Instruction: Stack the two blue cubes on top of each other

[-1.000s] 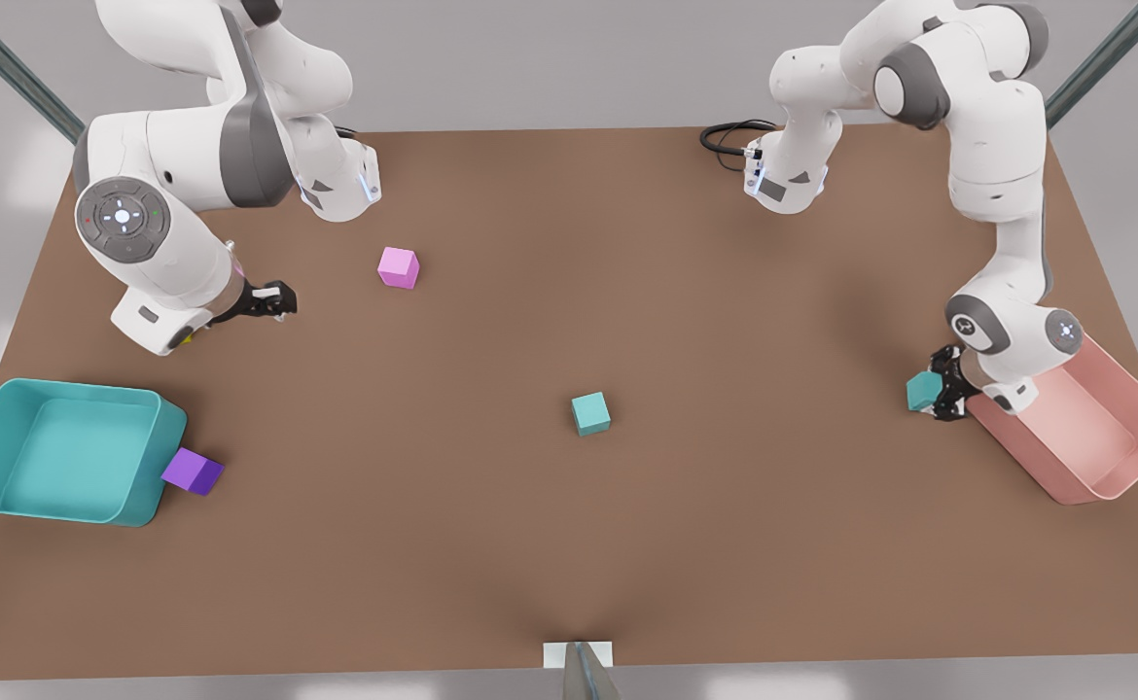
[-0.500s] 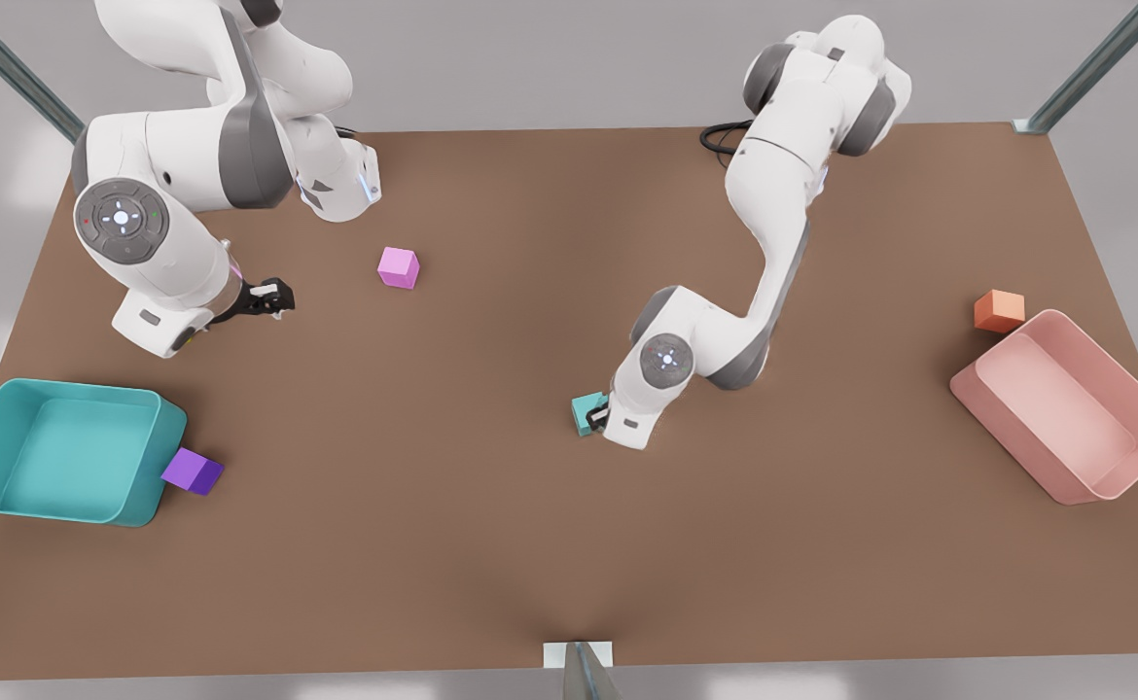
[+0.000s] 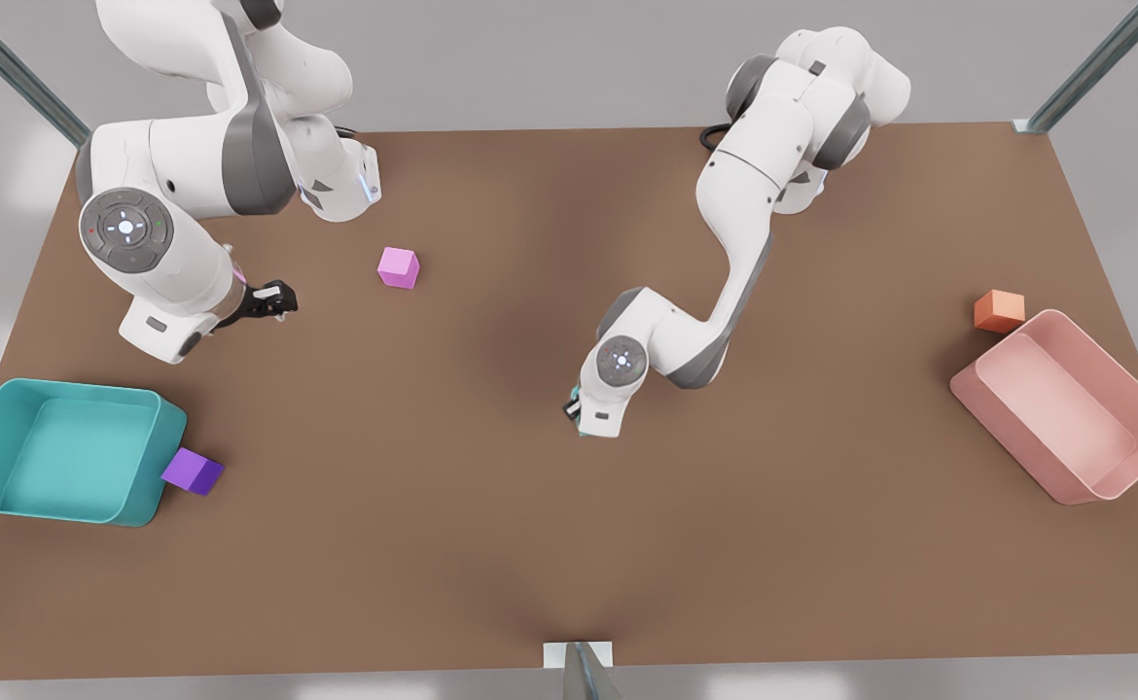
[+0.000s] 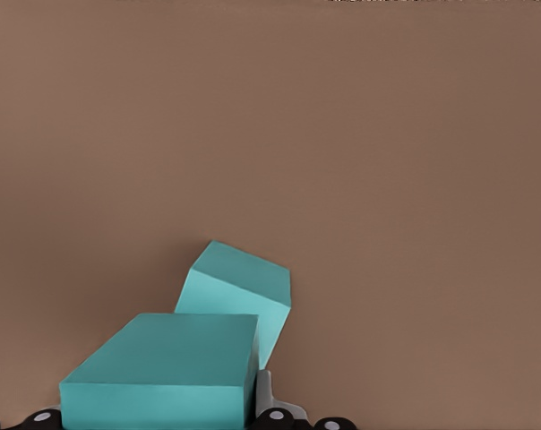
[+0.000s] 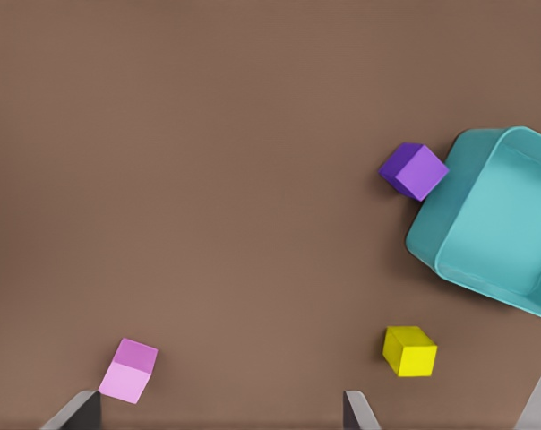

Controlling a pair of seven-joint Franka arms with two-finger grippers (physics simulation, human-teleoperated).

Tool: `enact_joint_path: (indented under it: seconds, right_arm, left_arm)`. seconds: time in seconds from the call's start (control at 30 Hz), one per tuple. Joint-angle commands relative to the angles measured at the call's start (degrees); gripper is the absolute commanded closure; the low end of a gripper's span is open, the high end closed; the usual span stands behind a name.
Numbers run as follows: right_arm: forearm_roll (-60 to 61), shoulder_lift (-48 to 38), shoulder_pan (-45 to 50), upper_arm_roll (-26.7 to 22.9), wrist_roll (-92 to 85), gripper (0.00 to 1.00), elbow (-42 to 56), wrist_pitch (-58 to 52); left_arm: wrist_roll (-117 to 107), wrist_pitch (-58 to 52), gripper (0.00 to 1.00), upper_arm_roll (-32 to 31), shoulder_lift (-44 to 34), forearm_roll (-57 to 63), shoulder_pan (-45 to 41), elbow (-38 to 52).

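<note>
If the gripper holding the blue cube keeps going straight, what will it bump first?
Probably the other blue cube: it lies just ahead of the left gripper and its held blue cube, though depth is unclear. The right gripper waits, open.

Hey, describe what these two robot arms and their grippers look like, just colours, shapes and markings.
Both arms are glossy white rounded segments with dark grey joint bands and round grey wrist caps bearing small white lights. A black cable loops at the base of the left arm. The right gripper is black with pale finger pads; the left gripper is black too.
</note>
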Motion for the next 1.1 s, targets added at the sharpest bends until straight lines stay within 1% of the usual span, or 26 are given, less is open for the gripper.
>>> enact_joint_path:
  seconds: [0.0, 0.1, 0.13, 0.17, 0.2, 0.33, 0.43, 0.53, 0.57, 0.6, 0.63, 0.67, 0.7, 0.73, 0.77, 0.8, 0.83, 0.87, 0.9, 1.07]
  right_arm:
    - [0.11, -0.05, 0.00, 0.00, -1.32, 0.00, 0.03, 0.25]
    - [-0.42, -0.05, 0.00, 0.00, -1.32, 0.00, 0.03, 0.43]
    - [-0.51, -0.14, 0.00, 0.00, -1.32, 0.00, 0.03, 0.61]
    - [-0.42, -0.14, -0.35, 0.00, -1.32, 0.00, 0.03, 0.61]
    - [-0.42, -0.05, -0.44, 0.00, -1.32, 0.00, 0.03, 0.61]
    - [-0.33, 0.04, -0.44, 0.00, -1.32, 0.00, 0.03, 0.61]
    - [-0.15, 0.13, -0.44, 0.00, -1.32, 0.00, -0.06, 0.61]
    - [-0.15, 0.13, -0.44, 0.00, -1.32, 0.00, -0.06, 0.61]
    - [-0.24, 0.13, -0.44, 0.00, -1.32, 0.00, 0.03, 0.61]
    - [-0.24, 0.13, -0.44, 0.00, -1.32, 0.00, 0.03, 0.61]
    - [-0.15, 0.22, -0.44, 0.00, -1.32, 0.00, 0.03, 0.61]
    - [0.28, 0.22, -0.44, 0.00, -0.89, 0.00, 0.03, 0.61]
    - [-0.06, 0.22, -0.53, 0.00, -0.62, 0.00, 0.03, 1.04]
    - [-0.33, 0.13, -1.05, 0.00, -0.53, 0.00, 0.03, 1.49]
    - [-0.50, 0.04, -1.05, 0.00, -0.44, 0.00, 0.03, 1.49]
    - [-0.51, -0.57, -1.05, 0.00, -0.53, 0.00, 0.03, 2.10]
    - [-0.42, -1.10, -1.14, 0.00, -0.44, 0.00, 0.03, 2.19]
    - [-0.94, -1.45, -1.32, 0.00, -0.53, 0.00, -0.15, 2.28]
    - [-1.21, -1.46, -1.32, 0.00, -0.44, 0.00, -0.68, 2.28]
    - [-1.12, -1.19, -1.76, 0.08, -0.71, 0.00, -0.68, 2.28]
  left_arm:
    - [-9.57, 1.46, 0.63, 0.05, -0.01, -0.26, 0.01, 0.00]
    - [-9.48, 1.46, 0.62, -0.03, 0.34, -0.35, 0.01, -0.18]
    - [-9.48, 1.46, 0.58, -0.03, 0.69, -0.35, 0.01, -0.09]
    - [-9.48, 1.46, 0.30, -0.03, 0.69, -0.35, 0.01, -0.09]
    - [-9.57, 1.63, 0.00, -0.03, 0.69, -0.26, 0.09, -0.09]
    - [-9.74, 1.54, 0.00, -0.03, 0.52, -0.35, 0.71, 0.00]
    - [-9.57, -0.48, 0.00, 0.05, -0.71, -0.18, 2.12, 0.08]
    - [-9.13, -0.92, 0.00, -0.12, -2.91, 0.44, 6.68, -0.09]
    - [-6.94, -4.60, 0.00, -0.56, -3.52, 1.49, 10.46, 0.00]
    - [3.77, -12.32, 0.00, -0.47, -6.16, 1.41, 16.43, 0.35]
    - [18.16, -22.93, 0.00, -0.48, -8.35, 1.49, 20.74, 4.37]
    - [32.40, -36.30, 0.00, -0.21, -9.58, 6.49, 23.12, 10.79]
    - [44.33, -42.98, 0.00, -0.04, -11.07, 7.47, 23.64, 13.43]
    - [60.38, -52.32, 0.00, -0.21, -15.12, 7.56, 24.61, 15.20]
    - [64.16, -54.34, 0.00, -2.83, -18.90, 6.77, 28.46, 14.85]
    - [65.23, -54.99, 0.00, -5.66, -21.08, 6.94, 29.80, 13.81]
    - [65.40, -40.18, 0.00, -2.17, -37.56, 7.03, 25.43, -8.01]
    - [65.58, -44.65, 0.00, 2.95, -41.85, 7.03, 21.02, -11.27]
    - [65.67, -48.81, 0.00, 2.95, -40.26, 7.12, 21.01, -6.43]
    - [65.58, -49.26, 0.00, 3.04, -39.38, 6.94, 21.01, -5.98]
